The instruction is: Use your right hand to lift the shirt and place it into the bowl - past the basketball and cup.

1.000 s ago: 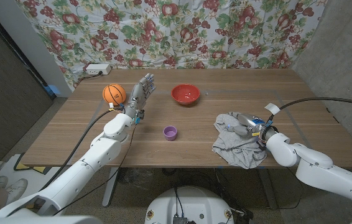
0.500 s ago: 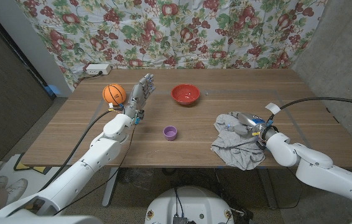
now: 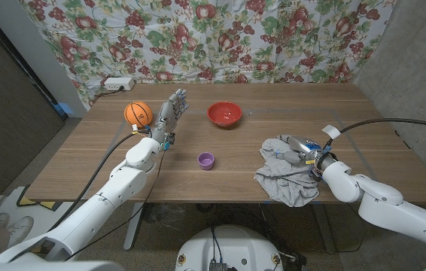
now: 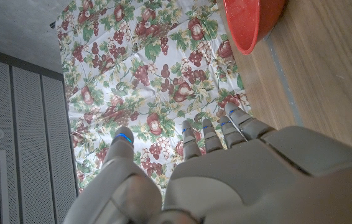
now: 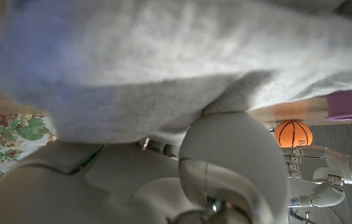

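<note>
Gripping the shirt point(image 3: 287, 179), right hand point(image 3: 305, 156) sits buried in cloth; left hand point(image 3: 171, 113) spread, holding nothing. Risk: trailing fabric could topple the cup point(image 3: 206, 159) before the bowl point(image 3: 224, 114).

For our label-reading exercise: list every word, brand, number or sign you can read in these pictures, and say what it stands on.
No text can be read.
Basketball: black seam lines and a small printed mark, too small to read.
White tag on the cable by the shirt: too small to read.

Floral cloth point(image 3: 198, 38), white power strip point(image 3: 117, 83)
</note>
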### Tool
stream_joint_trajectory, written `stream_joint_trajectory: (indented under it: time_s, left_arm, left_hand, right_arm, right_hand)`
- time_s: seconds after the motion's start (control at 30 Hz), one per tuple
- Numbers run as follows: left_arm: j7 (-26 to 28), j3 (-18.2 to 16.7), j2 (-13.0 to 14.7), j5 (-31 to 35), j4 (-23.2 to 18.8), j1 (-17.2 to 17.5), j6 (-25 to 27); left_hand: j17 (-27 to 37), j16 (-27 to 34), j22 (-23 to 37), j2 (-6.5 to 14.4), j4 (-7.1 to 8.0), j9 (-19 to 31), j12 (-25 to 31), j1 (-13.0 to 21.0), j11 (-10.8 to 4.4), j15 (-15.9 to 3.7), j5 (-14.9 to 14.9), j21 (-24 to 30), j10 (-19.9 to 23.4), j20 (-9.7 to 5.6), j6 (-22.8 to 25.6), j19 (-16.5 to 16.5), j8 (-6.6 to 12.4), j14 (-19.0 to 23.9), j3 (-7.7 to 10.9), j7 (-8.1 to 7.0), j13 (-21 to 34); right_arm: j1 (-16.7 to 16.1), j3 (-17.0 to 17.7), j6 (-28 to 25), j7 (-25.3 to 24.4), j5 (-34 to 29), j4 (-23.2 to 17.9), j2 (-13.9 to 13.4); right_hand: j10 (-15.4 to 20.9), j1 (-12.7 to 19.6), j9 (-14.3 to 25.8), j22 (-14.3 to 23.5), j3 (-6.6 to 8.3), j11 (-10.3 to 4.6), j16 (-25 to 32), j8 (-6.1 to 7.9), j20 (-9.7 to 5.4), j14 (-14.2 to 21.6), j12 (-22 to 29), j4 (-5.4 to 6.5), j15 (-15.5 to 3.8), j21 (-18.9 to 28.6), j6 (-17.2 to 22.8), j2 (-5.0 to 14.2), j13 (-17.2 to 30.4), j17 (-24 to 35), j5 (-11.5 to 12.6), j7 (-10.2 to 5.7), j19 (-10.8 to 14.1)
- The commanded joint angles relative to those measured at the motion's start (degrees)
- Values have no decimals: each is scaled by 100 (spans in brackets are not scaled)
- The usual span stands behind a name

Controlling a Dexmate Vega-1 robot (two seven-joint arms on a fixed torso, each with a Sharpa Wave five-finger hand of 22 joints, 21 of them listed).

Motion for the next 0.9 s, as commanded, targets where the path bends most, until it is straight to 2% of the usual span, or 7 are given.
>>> stream_joint_trajectory:
  time_s: [0.03, 0.2, 0.3, 0.43, 0.67, 0.77, 0.9]
  left_arm:
    - [50, -15, 3, 6, -45, 46, 4]
    - [48, -20, 0, -2, -43, 65, -15]
    - [48, -23, -4, -9, -42, 77, -22]
    - [61, -26, -4, -7, -54, 95, -29]
    - [74, -34, -1, -2, -75, 116, -45]
    - [83, -41, 6, -4, -93, 133, -46]
    - [93, -46, 9, -6, -109, 152, -50]
  left_hand:
    - [27, 8, 21, 33, 6, 27, -12, 34, 5, -46, -13, 1, -8, -9, 28, 28, -10, -34, 23, -8, 19]
    - [27, 7, 21, 33, 7, 27, -10, 34, 9, -48, -13, 1, -3, -8, 29, 27, -10, -38, 23, -9, 20]
    - [27, 9, 21, 34, 7, 27, -11, 33, 16, -49, -14, 1, -6, -6, 33, 26, -9, -34, 23, -8, 20]
    - [27, 9, 21, 34, 8, 27, -7, 32, 11, -44, -15, 1, 4, -6, 37, 26, -8, -33, 23, -3, 20]
    - [27, 9, 21, 35, 9, 27, -9, 31, 9, -45, -16, 1, -1, -8, 30, 26, -12, -35, 23, -12, 20]
    - [27, 9, 21, 35, 10, 27, -9, 30, 6, -43, -16, 2, -2, -7, 32, 28, -12, -35, 23, -13, 20]
    - [27, 10, 21, 35, 10, 27, -8, 29, 10, -41, -16, 1, 1, -10, 30, 27, -14, -33, 23, -3, 20]
  right_arm:
    - [-23, 33, 93, -127, -30, 57, 55]
    - [-42, 52, 122, -164, -40, 53, 55]
    - [-65, 68, 128, -198, -49, 42, 56]
    - [-92, 92, 150, -243, -57, 34, 55]
    - [-133, 145, 287, -348, -25, 65, 73]
    - [-146, 161, 337, -364, -8, 78, 79]
    - [-166, 180, 372, -394, -8, 92, 87]
  right_hand:
    - [18, 180, 297, 280, -104, -60, 312, 214, -790, 38, 408, 1, -1003, 312, 132, -4, 540, 257, 6, -23, 26]
    - [32, 273, 503, 342, -146, -54, 539, 351, -801, 81, 656, 19, -1008, 464, 92, 13, 891, 390, 6, -18, 27]
    - [58, 365, 681, 364, -180, -100, 743, 517, -805, 145, 865, 20, -1005, 586, 163, 6, 1186, 491, 2, -11, 40]
    - [126, 476, 865, 390, -195, -149, 953, 650, -807, 223, 1077, 20, -1011, 721, 136, 28, 1468, 576, 8, -7, 41]
    - [317, 749, 1098, 468, -155, -218, 1243, 850, -824, 419, 1191, -19, -1019, 1009, 192, 97, 1511, 651, 12, -46, 171]
    - [402, 855, 1184, 517, -149, -204, 1378, 924, -831, 565, 1257, -26, -1018, 1153, 219, 98, 1548, 672, -2, -31, 242]
    - [414, 922, 1243, 556, -150, -215, 1476, 973, -831, 677, 1285, -27, -1019, 1254, 239, 94, 1574, 682, -10, 2, 277]
